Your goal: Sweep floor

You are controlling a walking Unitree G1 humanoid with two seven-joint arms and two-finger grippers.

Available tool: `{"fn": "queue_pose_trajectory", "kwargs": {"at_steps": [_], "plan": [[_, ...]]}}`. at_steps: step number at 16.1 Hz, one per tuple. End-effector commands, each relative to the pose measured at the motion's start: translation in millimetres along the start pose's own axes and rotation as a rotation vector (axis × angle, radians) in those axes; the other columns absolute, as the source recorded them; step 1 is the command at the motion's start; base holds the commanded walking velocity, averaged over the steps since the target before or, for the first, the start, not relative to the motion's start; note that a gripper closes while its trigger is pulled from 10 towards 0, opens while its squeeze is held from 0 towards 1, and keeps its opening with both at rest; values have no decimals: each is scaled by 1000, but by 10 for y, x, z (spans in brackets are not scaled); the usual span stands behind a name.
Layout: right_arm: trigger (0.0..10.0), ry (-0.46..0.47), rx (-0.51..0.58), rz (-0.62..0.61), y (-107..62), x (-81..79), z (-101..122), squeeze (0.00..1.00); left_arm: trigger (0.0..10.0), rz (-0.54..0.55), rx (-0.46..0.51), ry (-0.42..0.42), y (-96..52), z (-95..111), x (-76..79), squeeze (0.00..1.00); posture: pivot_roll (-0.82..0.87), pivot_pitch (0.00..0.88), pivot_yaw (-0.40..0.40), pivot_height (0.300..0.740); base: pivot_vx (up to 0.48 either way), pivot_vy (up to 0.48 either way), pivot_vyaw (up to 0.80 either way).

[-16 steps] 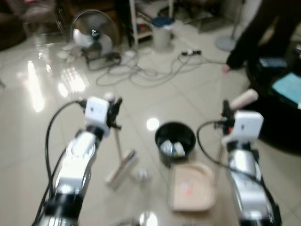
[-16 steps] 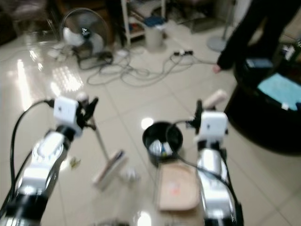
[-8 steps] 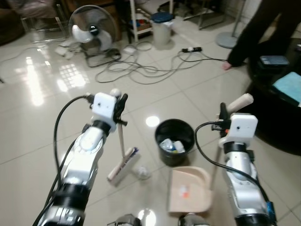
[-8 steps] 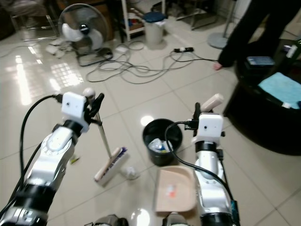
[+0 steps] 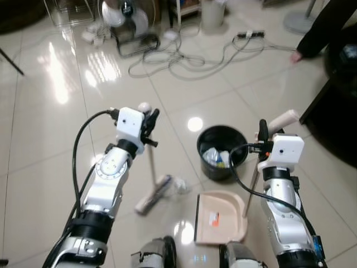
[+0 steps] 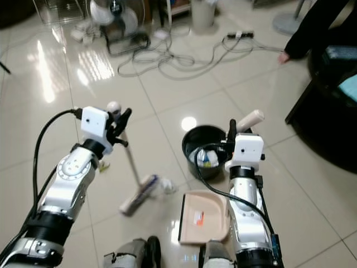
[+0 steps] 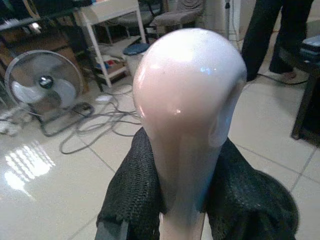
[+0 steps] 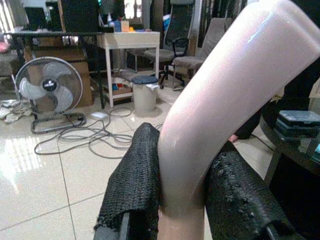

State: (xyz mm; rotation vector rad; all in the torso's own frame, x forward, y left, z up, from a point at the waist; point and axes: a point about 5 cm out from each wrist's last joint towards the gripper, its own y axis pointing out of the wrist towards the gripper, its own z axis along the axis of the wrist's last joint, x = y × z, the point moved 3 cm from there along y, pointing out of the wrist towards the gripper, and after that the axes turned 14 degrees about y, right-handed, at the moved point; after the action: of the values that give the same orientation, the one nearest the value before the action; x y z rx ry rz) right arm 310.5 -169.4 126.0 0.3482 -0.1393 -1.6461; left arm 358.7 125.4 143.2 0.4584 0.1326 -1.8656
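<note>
Floor of glossy pale tiles is spreading under the robot and reflecting the room lights. At 12 o'clock a standing fan is sitting beside a tangle of grey cables, and at 2 o'clock a person's foot is resting on the tiles. A black bin with some rubbish inside is standing just ahead of the robot, slightly toward 1 o'clock. A beige dustpan is lying flat on the floor right in front of the bin, its long handle rising toward 1 o'clock. The right hand is clenching this handle near its bent upper end; in the right wrist view the black fingers are pressing it from both sides. The broom is leaning at 11 o'clock, its brush head touching the floor next to a small crumpled piece of litter. The left hand is gripping the broom's stick just under its rounded white knob.
</note>
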Motion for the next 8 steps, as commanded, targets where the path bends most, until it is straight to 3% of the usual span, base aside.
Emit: {"fn": "queue_pose_trajectory", "kwargs": {"at_steps": [1, 5, 8], "plan": [[10000, 1, 66, 18, 55, -54, 106, 0, 10000, 20, 61, 4, 58, 126, -61, 0, 11, 314, 132, 740, 0, 0, 0], [10000, -49, 156, 23, 89, -51, 244, 0, 10000, 30, 116, -18, 185, 256, -12, 0, 14, 329, 133, 740, 0, 0, 0], [10000, -74, 114, 29, 61, -42, 134, 0, 10000, 18, 122, -6, 229, 271, 28, 0, 18, 328, 142, 740, 0, 0, 0]]}}
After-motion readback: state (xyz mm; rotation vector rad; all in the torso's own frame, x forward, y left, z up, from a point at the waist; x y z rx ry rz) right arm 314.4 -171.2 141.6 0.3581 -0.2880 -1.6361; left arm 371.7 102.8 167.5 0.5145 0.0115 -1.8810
